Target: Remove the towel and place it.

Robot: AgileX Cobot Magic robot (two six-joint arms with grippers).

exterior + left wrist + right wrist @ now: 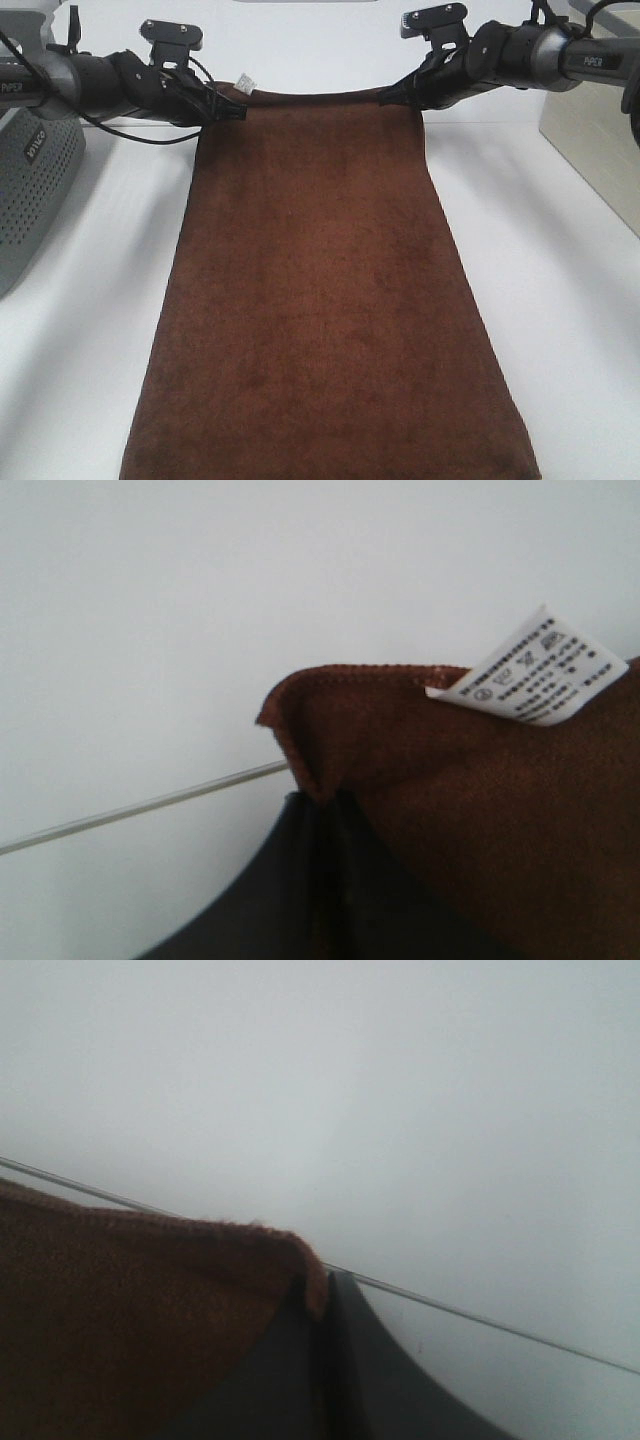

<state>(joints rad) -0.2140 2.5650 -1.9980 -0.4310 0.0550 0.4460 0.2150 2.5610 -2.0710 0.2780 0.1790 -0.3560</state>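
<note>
The towel (325, 300) runs long from 12 to 6 o'clock; the left claw (232, 111) and right claw (392, 97) each pinch 1 far corner tight

both grippers (228, 110) (392, 97) clamped tight, arms raised.

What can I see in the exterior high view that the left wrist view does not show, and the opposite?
Only the exterior high view shows the whole spread of the towel, the right gripper shut on its other far corner, the grey perforated basket at the left edge and a beige box at the right. Only the left wrist view shows the printed care symbols on the white tag and the stitched hem. Both show the left gripper shut on the towel corner near the tag.
</note>
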